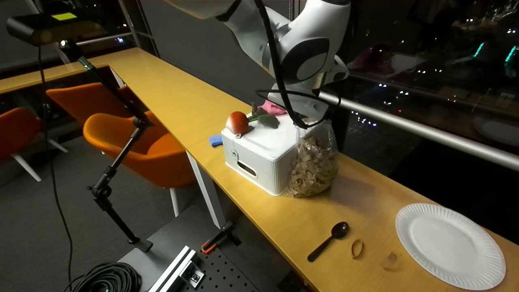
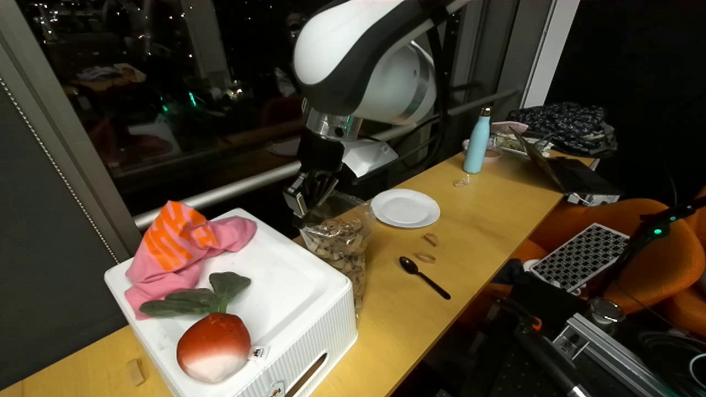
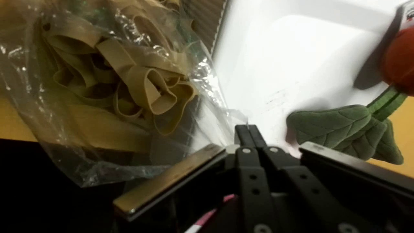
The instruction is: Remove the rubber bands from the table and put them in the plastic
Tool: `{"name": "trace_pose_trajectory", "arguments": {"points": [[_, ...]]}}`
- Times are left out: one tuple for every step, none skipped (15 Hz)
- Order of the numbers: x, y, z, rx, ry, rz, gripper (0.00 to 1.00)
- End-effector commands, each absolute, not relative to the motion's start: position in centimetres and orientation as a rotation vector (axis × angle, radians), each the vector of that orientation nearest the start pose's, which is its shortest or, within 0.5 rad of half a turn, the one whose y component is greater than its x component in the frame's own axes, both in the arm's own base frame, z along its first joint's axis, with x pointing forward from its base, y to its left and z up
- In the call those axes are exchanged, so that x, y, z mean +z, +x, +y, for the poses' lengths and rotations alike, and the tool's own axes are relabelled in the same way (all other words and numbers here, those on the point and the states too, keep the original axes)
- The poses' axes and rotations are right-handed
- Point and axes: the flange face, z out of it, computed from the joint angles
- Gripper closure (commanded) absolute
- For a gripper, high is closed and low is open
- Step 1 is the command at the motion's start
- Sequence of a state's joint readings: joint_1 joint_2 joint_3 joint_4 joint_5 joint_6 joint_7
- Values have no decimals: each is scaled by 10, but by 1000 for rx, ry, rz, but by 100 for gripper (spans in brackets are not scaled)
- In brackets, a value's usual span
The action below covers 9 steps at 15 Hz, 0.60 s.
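The plastic, a clear bag with a tan-brown tangle of bands inside, stands against the white box in both exterior views [image 1: 314, 166] [image 2: 339, 237]. It fills the left of the wrist view [image 3: 129, 71]. My gripper [image 3: 246, 127] is shut, with a thin edge of the bag pinched at its fingertips; it also shows above the bag's opening in an exterior view [image 2: 300, 218]. Two tan rubber bands lie on the table [image 1: 365, 202] between spoon and plate: a nearer loop [image 1: 357, 248] [image 2: 424, 257] and a second band [image 1: 389, 261] [image 2: 431, 239].
The white box [image 1: 259, 150] carries a red-and-white plush radish [image 2: 214, 347] and a pink cloth [image 2: 182, 242]. A black spoon [image 1: 329, 240], a white plate [image 1: 450, 245] and a blue bottle [image 2: 477, 143] stand along the table. A tan piece [image 2: 135, 372] lies beside the box.
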<state>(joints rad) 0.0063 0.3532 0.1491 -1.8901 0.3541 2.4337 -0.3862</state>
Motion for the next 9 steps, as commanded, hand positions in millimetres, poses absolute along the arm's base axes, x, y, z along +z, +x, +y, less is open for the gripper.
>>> {"name": "trace_pose_trajectory", "arguments": {"points": [[348,649,101,-313,-2820,-401,74],[347,649,101,-307,-2823,-403,73],[347,649,102,-290,-2823,-407,66],[348,648,103,-269,-2825,-413,60],[349,647,102,-252,-2831,-410,51],[351,644,101,-225,-2852,-397,45],[353,640,99,-193,-2871,-389,38],[356,637,97,-172,-2886,-380,30],[359,632,93,-135,-2900,-369,23]]}}
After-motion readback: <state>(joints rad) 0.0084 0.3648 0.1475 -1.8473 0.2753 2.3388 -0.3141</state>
